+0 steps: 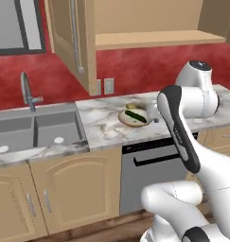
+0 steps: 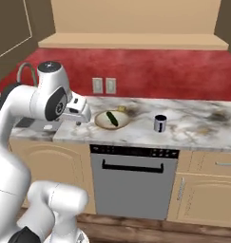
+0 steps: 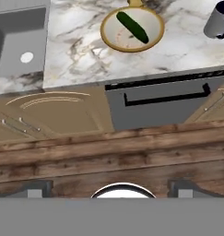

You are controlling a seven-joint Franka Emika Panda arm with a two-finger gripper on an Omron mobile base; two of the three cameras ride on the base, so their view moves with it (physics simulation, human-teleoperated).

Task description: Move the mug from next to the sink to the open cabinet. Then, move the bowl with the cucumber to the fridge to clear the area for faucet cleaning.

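Note:
The mug [image 2: 159, 123] is light grey with a dark inside and stands on the marble counter, right of the bowl; it also sits at the top right of the hand view as the mug [image 3: 218, 20]. The bowl [image 2: 111, 119] [image 1: 134, 116] [image 3: 132, 28] has a tan rim and holds the dark green cucumber [image 2: 112, 118] [image 3: 132, 26]. My gripper [image 2: 78, 121] hangs open and empty over the floor in front of the counter, short of the bowl and apart from it; its fingertips [image 3: 37, 189] stand wide apart. The sink [image 1: 36, 130] [image 3: 21, 44] and faucet [image 1: 26, 92] lie further left. The open cabinet [image 2: 133, 42] [image 1: 154, 38] is above. The fridge is out of view.
A grey dishwasher [image 2: 133, 180] [image 3: 159, 101] sits under the counter below the bowl. The cabinet's open door [image 1: 71, 38] juts out above the sink's right side. Two wall outlets [image 2: 103, 85] are behind the bowl. My own arm [image 1: 180, 127] blocks the counter's right part in the left base view.

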